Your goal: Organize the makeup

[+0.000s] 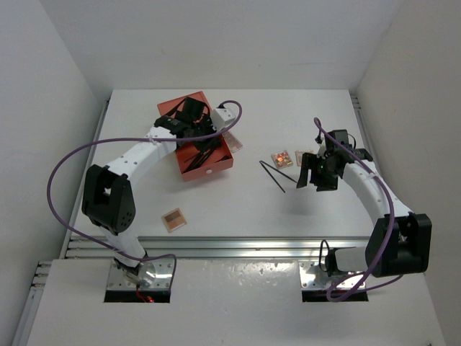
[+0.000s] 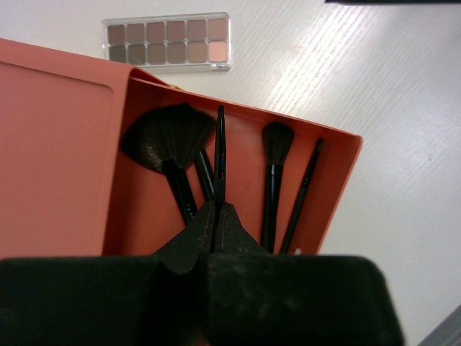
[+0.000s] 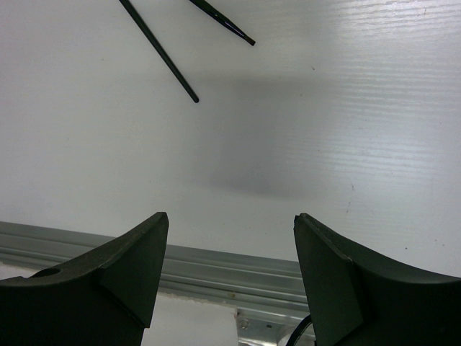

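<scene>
My left gripper [image 1: 194,135] pinches a makeup stick over the orange-red box [image 1: 216,167]; my right gripper [image 1: 315,180] hangs with its jaws wide.
From above: two thin black sticks [image 1: 272,175] lie crossed just left of my right gripper, a multicoloured palette [image 1: 282,158] is beside them, and an orange palette [image 1: 173,219] lies well apart near the rail. My left wrist: fingertips [image 2: 229,225] closed on a thin black stick [image 2: 220,158] inside the box, between a fan brush [image 2: 162,137] and a round brush [image 2: 276,144]; an eyeshadow palette [image 2: 167,42] lies beyond. My right wrist: fingers [image 3: 137,267] apart, holding nothing, with the sticks ahead on the table [image 3: 324,108].
</scene>
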`<state>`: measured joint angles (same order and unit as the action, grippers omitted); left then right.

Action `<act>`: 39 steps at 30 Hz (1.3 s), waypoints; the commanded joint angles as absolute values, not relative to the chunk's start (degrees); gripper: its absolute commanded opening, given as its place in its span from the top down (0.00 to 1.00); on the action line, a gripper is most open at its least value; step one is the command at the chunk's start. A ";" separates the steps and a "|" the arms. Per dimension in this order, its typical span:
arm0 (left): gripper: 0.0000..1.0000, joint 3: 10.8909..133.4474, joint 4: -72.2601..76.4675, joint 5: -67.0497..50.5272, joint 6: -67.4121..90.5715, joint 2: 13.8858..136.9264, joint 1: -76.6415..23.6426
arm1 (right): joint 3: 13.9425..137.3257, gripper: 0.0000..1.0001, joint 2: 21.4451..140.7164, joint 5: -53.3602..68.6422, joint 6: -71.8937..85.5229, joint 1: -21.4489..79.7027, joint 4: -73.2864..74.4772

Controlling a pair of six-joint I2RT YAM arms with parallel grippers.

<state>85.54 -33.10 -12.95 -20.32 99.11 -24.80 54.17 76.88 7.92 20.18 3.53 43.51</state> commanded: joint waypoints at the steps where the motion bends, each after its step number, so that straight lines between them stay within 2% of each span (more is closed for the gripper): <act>1: 0.86 84.38 -30.59 -12.57 -20.92 97.91 -23.21 | 53.79 0.29 74.71 7.39 20.48 3.34 42.80; 3: 0.63 83.85 -30.59 -11.87 -20.92 97.38 -23.20 | 53.88 0.29 74.97 7.47 20.04 3.43 42.54; 4: 0.57 83.85 -30.59 -11.87 -20.40 96.86 -23.20 | 53.79 0.28 75.06 7.38 19.87 3.43 42.80; 5: 0.44 83.85 -30.59 -11.34 -20.39 96.86 -23.20 | 54.14 0.28 75.23 7.38 19.86 3.43 42.80; 7: 0.37 85.69 -31.11 -11.34 -19.87 96.86 -23.20 | 54.58 0.27 75.94 8.26 19.25 3.43 42.98; 12: 0.37 92.18 -31.11 -10.81 -21.52 96.33 -26.79 | 56.43 0.27 76.38 8.79 19.25 3.43 42.98; 17: 0.49 100.01 -31.11 -14.93 -29.43 99.22 -34.09 | 56.86 0.27 76.29 8.70 19.78 3.25 39.47; 19: 0.55 102.91 -31.64 -16.34 -28.84 101.68 -36.73 | 57.30 0.31 78.57 8.70 18.29 3.34 37.01; 21: 0.56 104.58 -31.64 -18.79 -24.99 102.22 -37.27 | 59.32 0.34 82.15 8.61 17.67 3.51 34.20; 22: 0.56 105.20 -31.64 -19.85 -23.92 102.22 -37.27 | 61.94 0.39 85.48 8.70 15.93 3.69 34.19; 25: 0.56 105.21 -31.64 -20.48 -21.36 100.73 -37.27 | 68.72 0.48 94.01 7.48 12.50 5.00 36.73; 32: 0.56 100.56 -31.64 -15.12 -19.08 93.44 -34.20 | 75.14 0.48 106.33 4.92 -1.46 12.03 35.95; 39: 0.56 94.05 -32.17 -9.67 -17.93 85.70 -27.60 | 76.46 0.46 113.72 -1.48 -4.57 14.15 36.04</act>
<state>95.85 -32.62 -12.32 -19.75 90.83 -29.93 74.17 111.77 3.42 -1.02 14.13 36.49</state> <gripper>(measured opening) 0.437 0.529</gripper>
